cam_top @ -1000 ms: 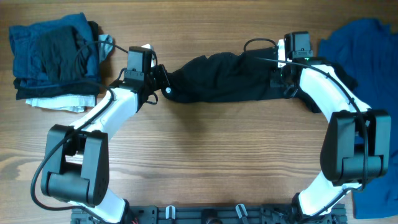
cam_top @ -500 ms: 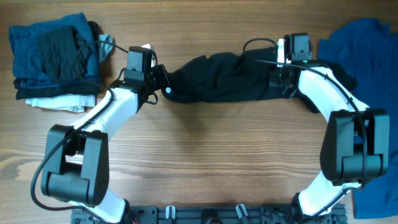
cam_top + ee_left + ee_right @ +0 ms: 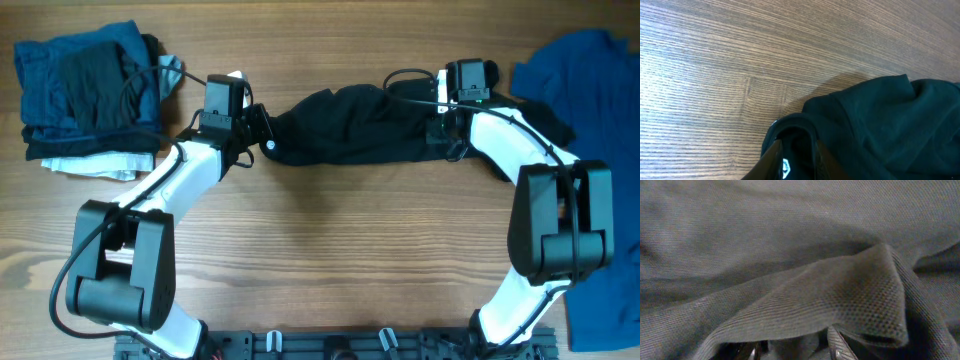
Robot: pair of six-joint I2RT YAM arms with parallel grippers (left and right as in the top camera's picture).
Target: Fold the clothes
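A black T-shirt (image 3: 350,125) lies bunched into a long strip across the back of the wooden table, stretched between my two grippers. My left gripper (image 3: 262,130) is at its left end. In the left wrist view the left gripper (image 3: 797,162) is shut on a fold of the black T-shirt (image 3: 880,125), which wraps round the fingertips. My right gripper (image 3: 445,128) is over the strip's right part, short of its end. In the right wrist view the T-shirt (image 3: 790,255) fills the frame and drapes over the right gripper (image 3: 795,352), with cloth bunched between its fingers.
A pile of folded clothes (image 3: 90,95), blue, black and white, sits at the back left. A royal-blue shirt (image 3: 590,90) lies spread at the back right and runs down the right edge. A dark rail (image 3: 330,348) lines the table's front edge.
My right gripper has shifted a little to the left, but the T-shirt's right end has stayed where it was. The left arm has not moved.
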